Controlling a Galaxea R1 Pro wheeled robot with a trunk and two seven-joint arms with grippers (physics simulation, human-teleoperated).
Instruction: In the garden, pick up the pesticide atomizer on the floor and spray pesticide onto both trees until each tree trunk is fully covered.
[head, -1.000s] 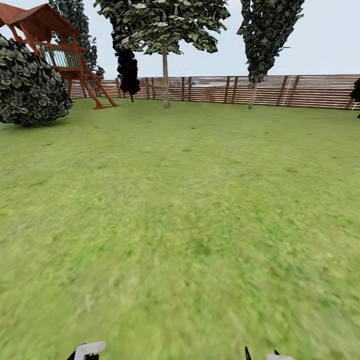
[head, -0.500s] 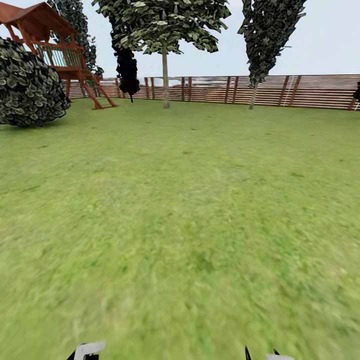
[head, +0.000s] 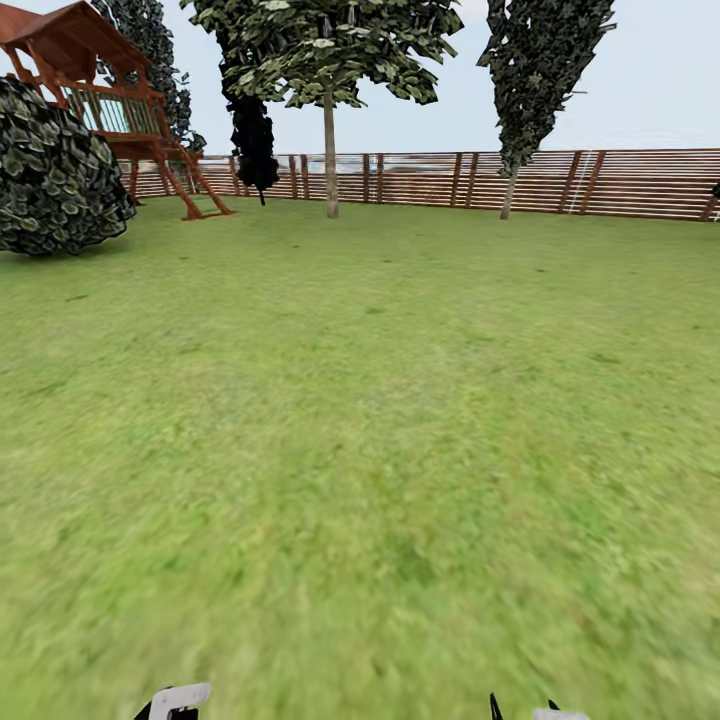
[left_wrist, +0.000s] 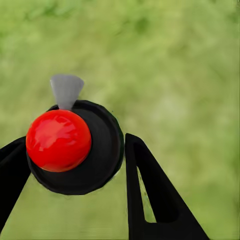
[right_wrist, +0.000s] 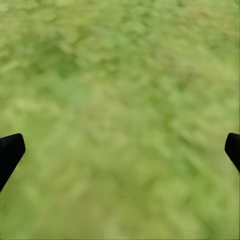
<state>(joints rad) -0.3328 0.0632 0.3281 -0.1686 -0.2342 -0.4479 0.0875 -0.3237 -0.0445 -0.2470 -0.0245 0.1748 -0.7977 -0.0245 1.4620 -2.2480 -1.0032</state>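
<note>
The left wrist view has the left end effector (left_wrist: 75, 165) grasping the pesticide atomizer (left_wrist: 80, 150), seen end-on with its red spot (left_wrist: 58, 140) and grey trigger tip (left_wrist: 66, 90) over blurred grass (left_wrist: 180, 75). The right end effector (right_wrist: 120, 150) is released, fingertips spread wide (little else shows). From the head camera, 2 trees (head: 329, 60) stand by the fence (head: 560, 182) at 12 o'clock, a playhouse (head: 110, 100) and bush (head: 55, 170) at 10 o'clock; the arms are cut off at 6 o'clock.
</note>
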